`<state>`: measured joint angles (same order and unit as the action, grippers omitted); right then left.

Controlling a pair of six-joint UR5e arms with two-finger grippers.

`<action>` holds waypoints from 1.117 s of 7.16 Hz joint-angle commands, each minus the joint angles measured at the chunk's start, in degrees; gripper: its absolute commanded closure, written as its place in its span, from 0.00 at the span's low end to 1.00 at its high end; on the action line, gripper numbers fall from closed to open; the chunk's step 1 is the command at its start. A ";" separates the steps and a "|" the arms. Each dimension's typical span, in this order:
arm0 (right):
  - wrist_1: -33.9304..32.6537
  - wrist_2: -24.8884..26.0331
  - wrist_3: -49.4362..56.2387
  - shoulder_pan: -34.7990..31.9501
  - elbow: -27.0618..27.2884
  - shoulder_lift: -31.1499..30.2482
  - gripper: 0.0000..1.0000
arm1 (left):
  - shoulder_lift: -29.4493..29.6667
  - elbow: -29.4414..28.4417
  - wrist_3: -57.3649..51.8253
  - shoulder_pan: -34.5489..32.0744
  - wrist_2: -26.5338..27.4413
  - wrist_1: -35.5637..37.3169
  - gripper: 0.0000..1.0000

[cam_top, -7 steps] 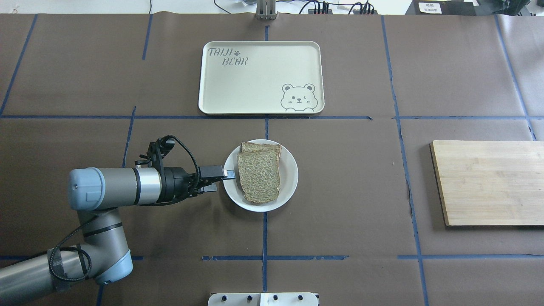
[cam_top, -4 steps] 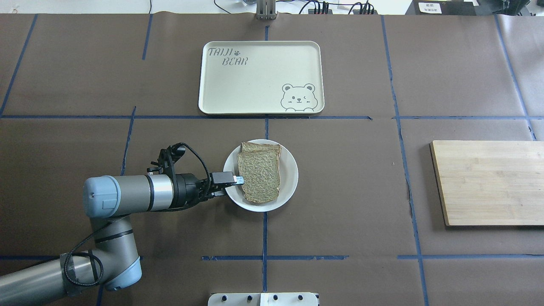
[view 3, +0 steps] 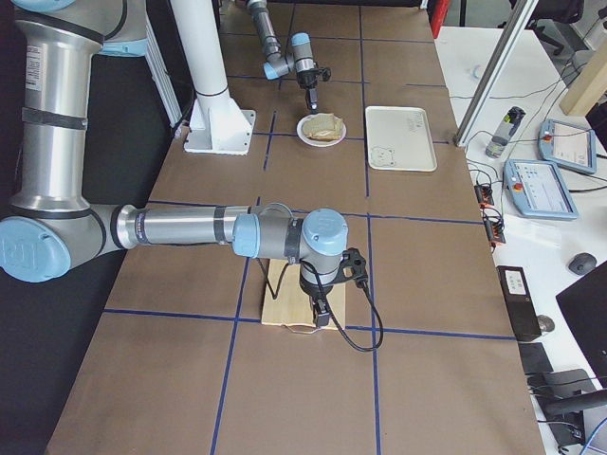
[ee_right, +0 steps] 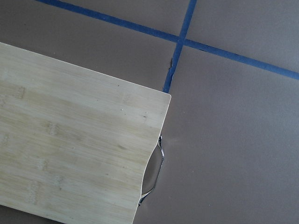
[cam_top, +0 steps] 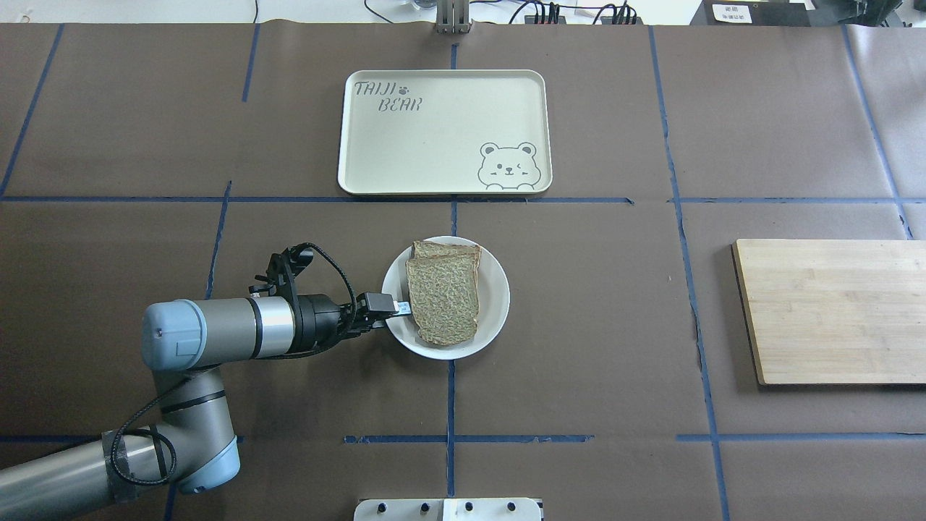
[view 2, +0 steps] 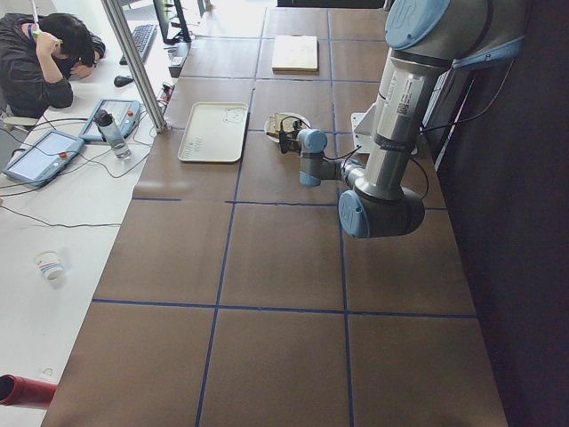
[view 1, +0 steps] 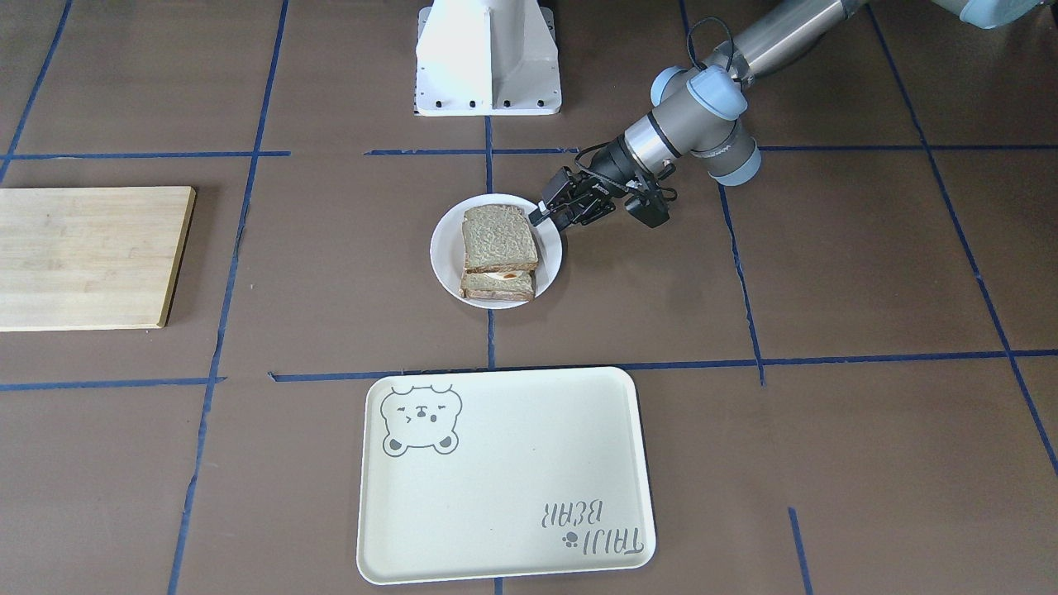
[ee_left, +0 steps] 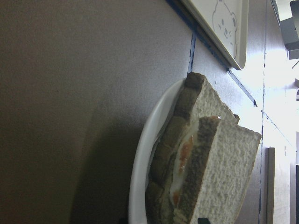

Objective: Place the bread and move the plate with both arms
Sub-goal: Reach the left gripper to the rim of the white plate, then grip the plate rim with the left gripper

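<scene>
Advancing since a second ago, our left black gripper [cam_top: 398,310] now closes on the small round white plate [cam_top: 496,297] holding brownish wholemeal bread [cam_top: 443,300]; whether our right gripper [view 3: 322,315] is open or shut we cannot tell.

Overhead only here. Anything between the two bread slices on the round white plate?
Observer: Yes, left wrist view shows fried egg between the top brown wholemeal slice and the lower slice.
Operator: Right arm? Not in my frame.
Observer: Its hand hangs above the pale wooden cutting board; open or shut, can't tell.
Operator: Board got a handle?
Observer: A thin metal loop on one edge, per right wrist view.
</scene>
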<state>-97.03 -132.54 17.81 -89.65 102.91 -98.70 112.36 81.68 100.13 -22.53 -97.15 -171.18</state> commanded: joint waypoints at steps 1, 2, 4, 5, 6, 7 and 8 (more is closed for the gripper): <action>0.00 0.00 0.03 0.00 0.01 0.00 0.00 | -0.04 -0.56 0.07 -0.06 0.12 -0.03 0.51; 0.00 0.00 0.03 0.00 0.01 0.00 0.00 | 0.05 -0.73 0.15 0.03 0.82 -0.03 0.54; 0.00 0.00 0.03 0.00 0.01 0.00 0.00 | 0.31 -2.05 0.15 0.12 0.91 -0.03 0.62; 0.00 0.00 0.03 0.00 0.01 0.00 0.00 | 0.40 -2.14 0.15 0.12 0.91 -0.03 0.64; 0.00 0.00 0.03 0.00 -0.08 0.00 0.00 | 0.40 -2.32 0.15 0.21 0.91 -0.03 0.69; 0.00 0.00 0.03 0.00 -0.08 -0.09 0.00 | 0.40 -2.49 0.15 0.21 0.91 -0.03 0.83; 0.00 0.00 0.03 0.00 -0.08 -0.09 0.00 | 0.40 -2.49 0.15 0.21 0.91 -0.03 0.93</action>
<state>-97.03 -132.54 17.84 -89.65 102.84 -98.75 112.76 79.28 100.28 -22.35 -96.24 -171.21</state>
